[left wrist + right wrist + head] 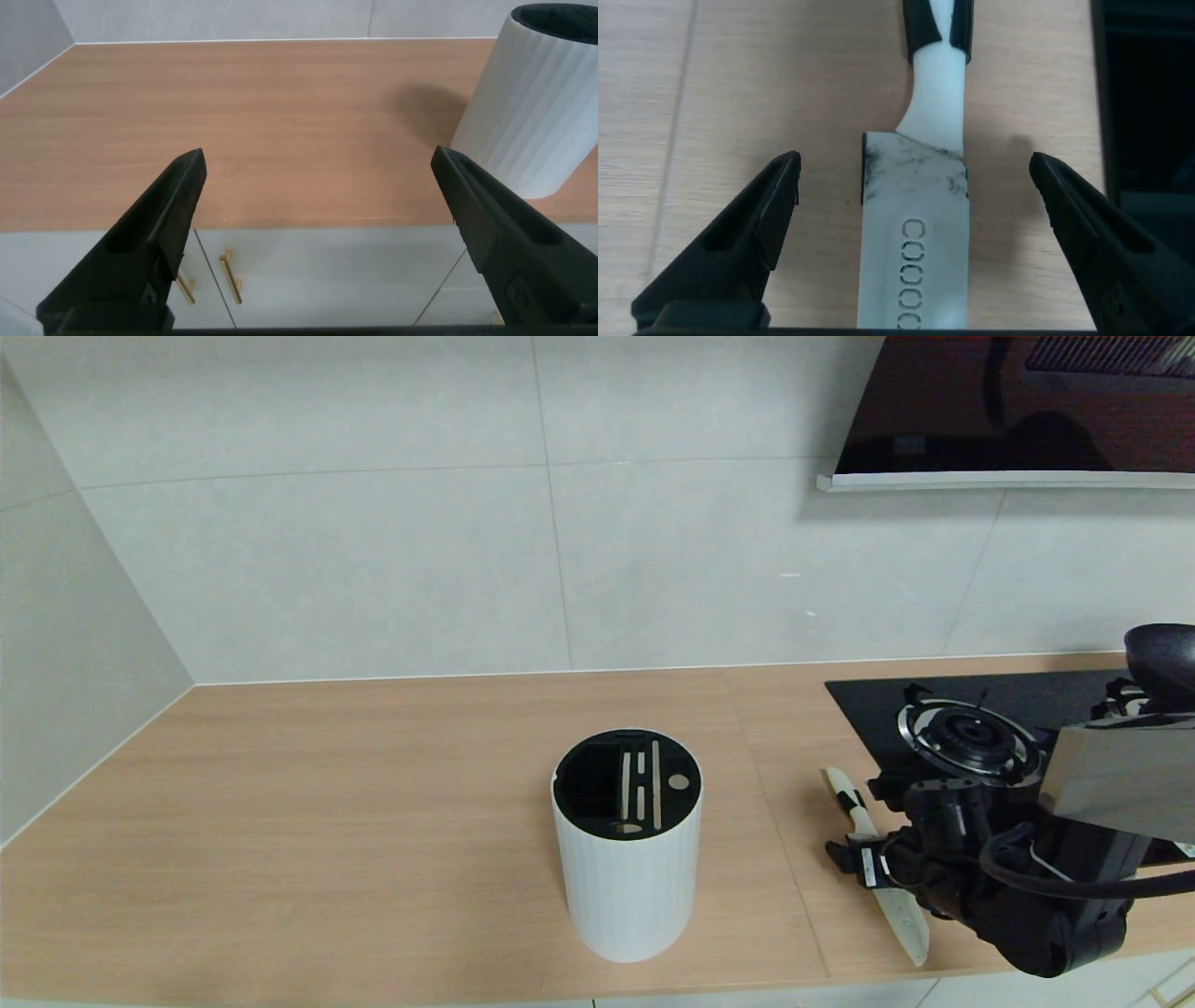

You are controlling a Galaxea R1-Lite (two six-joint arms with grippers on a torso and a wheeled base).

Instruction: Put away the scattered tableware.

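A white ceramic knife (pixel 907 924) with a black-and-white handle lies flat on the wooden counter (pixel 373 803), just left of the cooktop. My right gripper (pixel 864 821) hovers low over it, open. In the right wrist view the knife (pixel 915 233) lies lengthwise between the two spread fingers (pixel 738 252) of the right gripper (pixel 913 173), untouched by either. A white ribbed cylindrical knife holder (pixel 627 859) with a black slotted top stands mid-counter. My left gripper (pixel 316 163) is open and holds nothing, out in front of the counter, back from its edge.
A black gas cooktop (pixel 868 709) with a burner (pixel 971 739) takes up the counter's right end, with a dark pot (pixel 1162 653) at the far edge. A range hood (pixel 1018 411) hangs above. Tiled walls close the back and left. Bare wood lies left of the holder.
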